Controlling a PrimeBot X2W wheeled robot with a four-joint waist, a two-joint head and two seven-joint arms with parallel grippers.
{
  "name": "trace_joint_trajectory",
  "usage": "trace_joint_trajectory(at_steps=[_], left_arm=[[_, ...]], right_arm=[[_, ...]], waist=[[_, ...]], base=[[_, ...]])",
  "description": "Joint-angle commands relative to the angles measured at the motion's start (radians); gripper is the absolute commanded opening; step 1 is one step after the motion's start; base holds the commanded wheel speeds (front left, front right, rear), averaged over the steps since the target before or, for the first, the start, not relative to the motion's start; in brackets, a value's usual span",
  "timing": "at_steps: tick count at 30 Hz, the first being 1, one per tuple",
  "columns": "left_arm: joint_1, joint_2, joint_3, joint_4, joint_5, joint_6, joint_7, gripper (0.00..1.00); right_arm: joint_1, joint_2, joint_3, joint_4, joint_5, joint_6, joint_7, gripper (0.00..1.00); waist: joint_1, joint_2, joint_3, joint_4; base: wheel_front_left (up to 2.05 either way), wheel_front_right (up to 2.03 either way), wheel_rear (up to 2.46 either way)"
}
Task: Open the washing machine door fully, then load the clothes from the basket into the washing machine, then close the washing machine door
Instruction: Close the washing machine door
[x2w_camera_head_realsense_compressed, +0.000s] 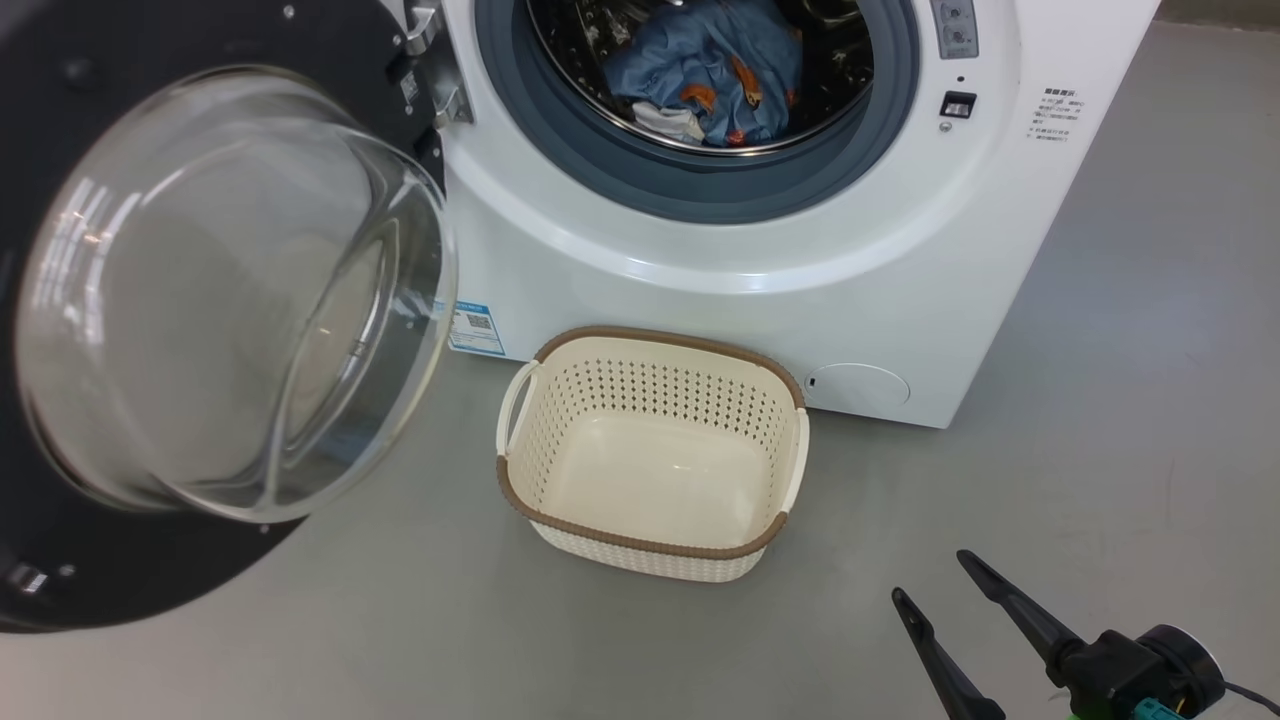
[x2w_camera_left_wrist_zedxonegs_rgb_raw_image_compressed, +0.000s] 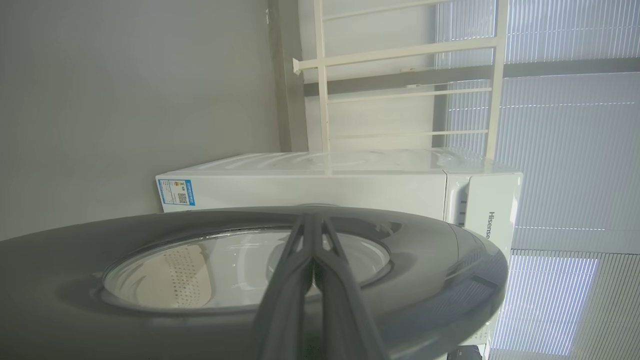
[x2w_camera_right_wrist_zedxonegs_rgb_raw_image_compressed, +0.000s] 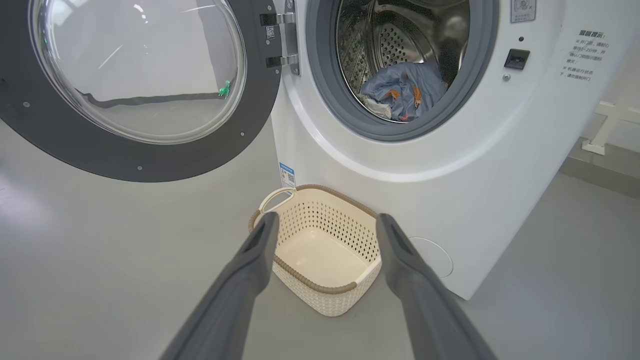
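Observation:
The washing machine stands with its door swung wide to the left, the glass bowl bulging toward me. The clothes, blue fabric with orange figures and a white piece, lie inside the steel drum and show again as clothes. The basket sits empty on the floor before the machine. My right gripper hovers open at the lower right, holding nothing, aimed at the basket from a short way back. My left gripper is shut and empty, its fingers lying over the door's outer black face.
Grey floor spreads all around the machine. A white rack stands behind the machine by a window with blinds, and a white frame sits to the machine's right. A round cover is low on the machine's front.

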Motion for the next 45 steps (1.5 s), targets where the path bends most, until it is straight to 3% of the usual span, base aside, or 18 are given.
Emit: trace_joint_trajectory(at_steps=[1,14,28,35,45], left_arm=[[0.031,0.016,-0.007,-0.036,-0.008,0.014,0.037,0.00],[0.092,-0.048,-0.046,-0.266,-0.033,0.115,0.199,0.00],[0.205,-0.167,-0.142,-0.671,-0.049,0.304,0.369,0.00],[0.214,-0.273,-0.188,-0.794,-0.060,0.344,0.362,0.00],[0.213,-0.357,-0.224,-0.839,-0.058,0.323,0.328,0.00]], right_arm=[[-0.013,-0.008,0.022,-0.022,0.004,0.002,-0.012,1.00],[-0.030,0.025,0.017,-0.017,0.002,0.002,-0.012,1.00],[-0.051,0.070,0.006,-0.010,-0.001,0.002,-0.012,1.00],[-0.065,0.093,0.011,-0.004,0.001,0.002,-0.012,1.00],[-0.079,0.115,0.012,-0.005,-0.002,0.002,-0.012,1.00]], waist=[[0.0000,-0.0001,-0.003,0.003],[0.0000,-0.0001,-0.009,0.014],[0.0000,-0.0001,-0.015,-0.016],[0.0000,-0.0001,-0.021,-0.046],[0.0000,-0.0001,-0.023,-0.146]], base=[[0.00,0.00,0.00],[0.00,0.00,0.00],[0.00,0.00,0.00],[0.00,0.00,0.00],[0.00,0.00,0.00]])
